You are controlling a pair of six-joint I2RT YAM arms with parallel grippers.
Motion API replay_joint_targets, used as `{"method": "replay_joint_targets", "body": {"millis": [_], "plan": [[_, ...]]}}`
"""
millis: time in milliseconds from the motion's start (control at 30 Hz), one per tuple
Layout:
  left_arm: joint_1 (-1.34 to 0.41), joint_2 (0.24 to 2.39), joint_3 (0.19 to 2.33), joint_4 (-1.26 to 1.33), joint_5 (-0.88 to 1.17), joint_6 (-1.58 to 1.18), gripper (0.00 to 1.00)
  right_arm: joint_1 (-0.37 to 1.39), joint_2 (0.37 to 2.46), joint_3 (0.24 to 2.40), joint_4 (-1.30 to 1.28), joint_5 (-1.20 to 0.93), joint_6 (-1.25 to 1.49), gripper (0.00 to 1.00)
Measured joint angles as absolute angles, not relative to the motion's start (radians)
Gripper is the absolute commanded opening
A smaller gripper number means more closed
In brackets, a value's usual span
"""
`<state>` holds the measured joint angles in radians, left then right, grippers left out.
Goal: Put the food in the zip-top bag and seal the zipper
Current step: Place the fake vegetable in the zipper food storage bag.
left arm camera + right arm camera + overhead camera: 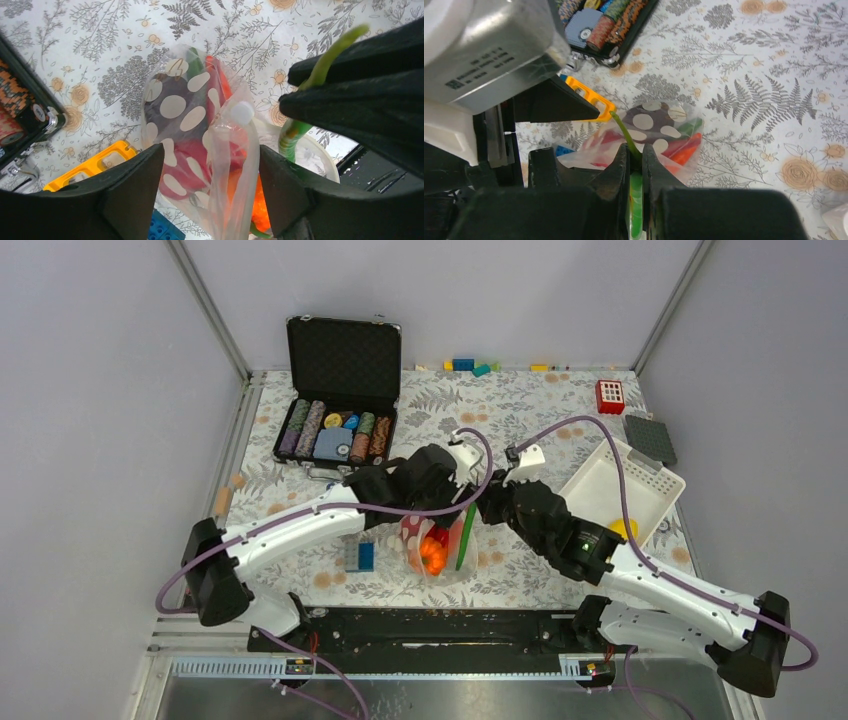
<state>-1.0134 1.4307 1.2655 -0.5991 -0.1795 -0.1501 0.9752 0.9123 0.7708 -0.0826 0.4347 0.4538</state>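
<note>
Right gripper (pixel 636 157): I see it pinching a long green plastic pod (pixel 623 131).
Left gripper (pixel 210 155): spread, straddling the clear dotted zip-top bag (pixel 175 107), seemingly without gripping.
Pod: at the bag's three o'clock.

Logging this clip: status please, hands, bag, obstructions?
Left hand open, straddling the zip-top bag. Right hand shut on a green pod beside it. Red and orange food inside. Blue block close by.

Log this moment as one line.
left gripper: open, fingers either side of zip-top bag | right gripper: shut on green pod | pod: outside bag | bag: red and orange food inside
</note>
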Motion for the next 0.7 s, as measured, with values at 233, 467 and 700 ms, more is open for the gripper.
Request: {"method": "replay_joint_targets", "body": {"millis": [233, 467, 700], "plan": [[-1.014, 1.498, 1.304, -0.638, -0.187, -0.123, 0.01, 0.975, 0.897, 0.738, -0.097, 0.437, 0.464, 0.00], [-1.019, 1.503, 1.333, -0.630, -0.268, -0.159, 0.00, 0.975, 0.842, 0.662, 0.011, 0.398, 0.450, 0.00], [-1.029, 1.481, 1.341, -0.572, -0.334, -0.256, 0.00, 0.975, 0.833, 0.649, 0.130, 0.244, 0.336, 0.00]]}}
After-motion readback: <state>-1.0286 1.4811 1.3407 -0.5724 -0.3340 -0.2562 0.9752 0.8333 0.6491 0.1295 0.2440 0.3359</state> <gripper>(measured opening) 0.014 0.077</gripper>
